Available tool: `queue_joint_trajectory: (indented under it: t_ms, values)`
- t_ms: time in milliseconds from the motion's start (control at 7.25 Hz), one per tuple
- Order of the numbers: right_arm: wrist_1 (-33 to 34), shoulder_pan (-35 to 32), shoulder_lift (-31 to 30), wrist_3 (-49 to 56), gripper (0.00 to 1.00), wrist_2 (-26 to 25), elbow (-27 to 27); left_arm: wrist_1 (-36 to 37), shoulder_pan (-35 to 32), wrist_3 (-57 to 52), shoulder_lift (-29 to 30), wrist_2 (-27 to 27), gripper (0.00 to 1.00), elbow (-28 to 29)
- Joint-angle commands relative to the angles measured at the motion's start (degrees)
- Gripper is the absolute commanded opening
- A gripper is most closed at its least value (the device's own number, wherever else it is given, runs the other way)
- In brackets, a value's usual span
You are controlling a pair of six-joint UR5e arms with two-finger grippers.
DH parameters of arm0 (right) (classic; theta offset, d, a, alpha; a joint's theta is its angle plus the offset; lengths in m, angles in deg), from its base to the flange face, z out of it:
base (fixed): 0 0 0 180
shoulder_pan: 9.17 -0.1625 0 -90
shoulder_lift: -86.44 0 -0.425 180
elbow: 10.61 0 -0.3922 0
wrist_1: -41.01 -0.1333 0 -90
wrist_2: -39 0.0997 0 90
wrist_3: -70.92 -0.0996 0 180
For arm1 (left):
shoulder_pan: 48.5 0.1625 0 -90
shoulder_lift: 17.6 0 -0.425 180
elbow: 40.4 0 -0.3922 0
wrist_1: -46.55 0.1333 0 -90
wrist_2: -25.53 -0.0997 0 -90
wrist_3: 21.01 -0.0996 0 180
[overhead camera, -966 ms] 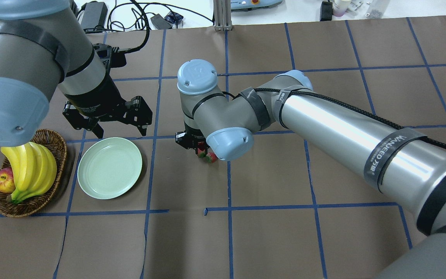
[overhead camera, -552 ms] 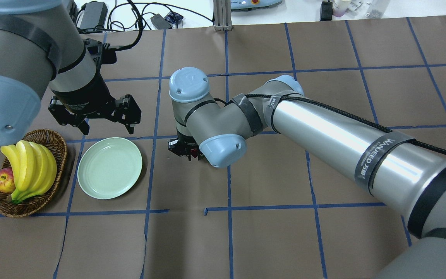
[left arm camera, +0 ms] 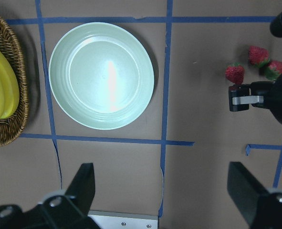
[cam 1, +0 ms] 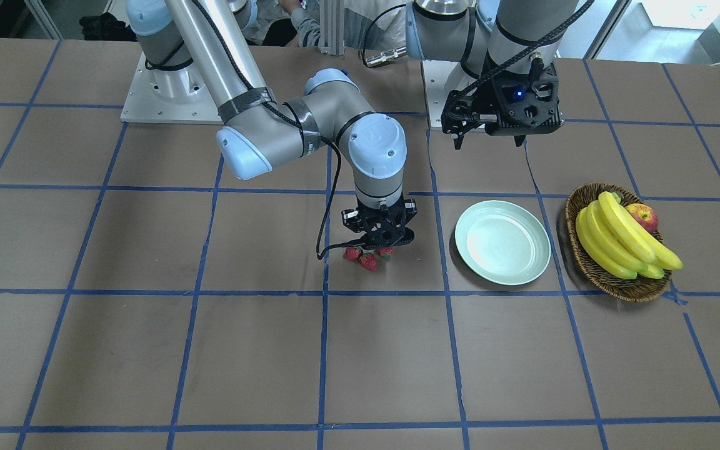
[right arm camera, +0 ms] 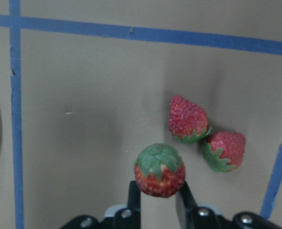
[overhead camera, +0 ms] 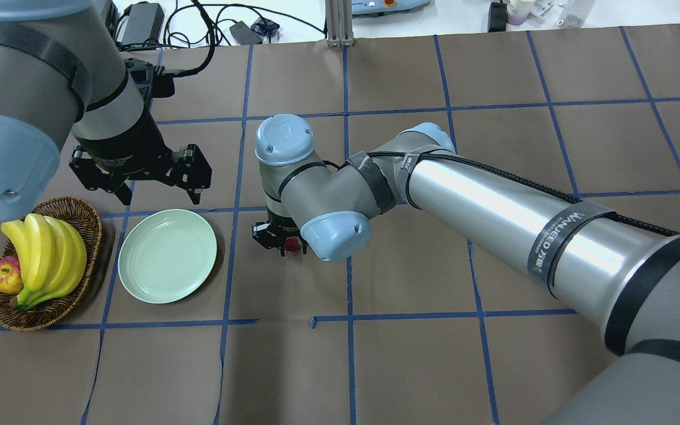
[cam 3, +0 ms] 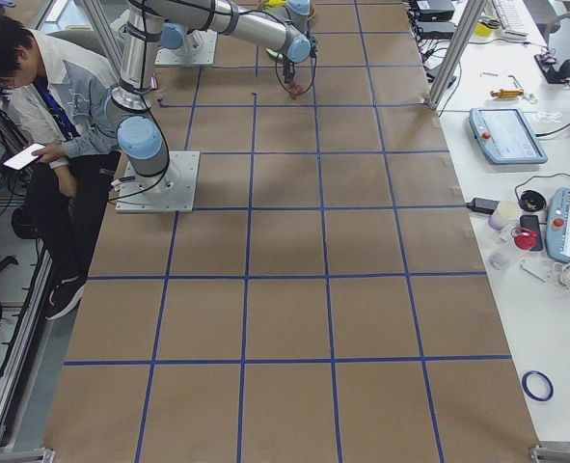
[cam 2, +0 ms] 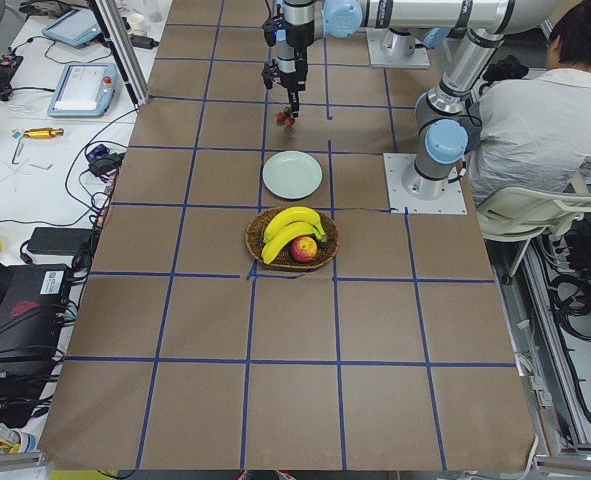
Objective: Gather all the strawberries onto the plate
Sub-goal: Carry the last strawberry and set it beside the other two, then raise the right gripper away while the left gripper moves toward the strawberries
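The task is only at its first part. The round, shallow, pale mint-green plate [overhead camera: 167,256] is bare, so no fruit has been delivered. There are three small red strawberries with green leafy tops. The first strawberry [right arm camera: 159,167] sits between the two fingers of the right claw [right arm camera: 159,187], which is opening around it, with the leafy top turned toward the wrist camera. It looks a little bigger there than the others, so I judge that it is slightly off the brown paper-covered counter [overhead camera: 411,366], but I cannot confirm this.

The second strawberry [right arm camera: 188,119] and the third strawberry [right arm camera: 224,150] lie on the counter just beside the claw, close together and seemingly touching. The right claw is near the plate, with one blue tape line between them. The left claw [overhead camera: 158,192] hangs over the counter just beyond the plate, its jaws wide apart and holding nothing.

What is left, as I judge it: bring the first strawberry over the plate and release it, then do the same for the two others.

On the far side of the plate is a brown woven wicker basket [overhead camera: 93,224] with yellow bananas [overhead camera: 51,254] and a red-yellow apple [overhead camera: 5,276]. These are not part of the task.

For writing, a black strap [overhead camera: 558,236] around the silver right forearm carries white letters that seem to read "WANJEED". The characters after them are too small to read. The pale print above the left claw is mostly unreadable. The plate is plain.
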Motion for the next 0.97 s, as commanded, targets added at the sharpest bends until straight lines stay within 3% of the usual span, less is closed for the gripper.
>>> queue_joint_trajectory:
  t_ms: [0, 138, 276, 828]
  values:
    - [-0.4, 0.1, -0.6, -0.1, 1.00, 0.0, 0.1, 0.1, 0.0, 0.0, 0.0, 0.0, 1.00, 0.0]
    - [-1.6, 0.9, -2.7, -0.2, 1.00, -1.5, -0.1, 0.0, 0.0, 0.3, 0.0, 0.3, 1.00, -0.1]
    - [-6.7, 1.6, -5.7, 0.4, 1.00, -4.0, 0.4, 0.1, -0.2, 0.9, 0.0, 0.4, 1.00, -0.1]
    - [-22.0, 17.3, -16.0, 13.2, 1.00, -16.3, 0.8, -0.2, -0.8, 3.8, 1.6, 1.1, 1.00, -0.4]
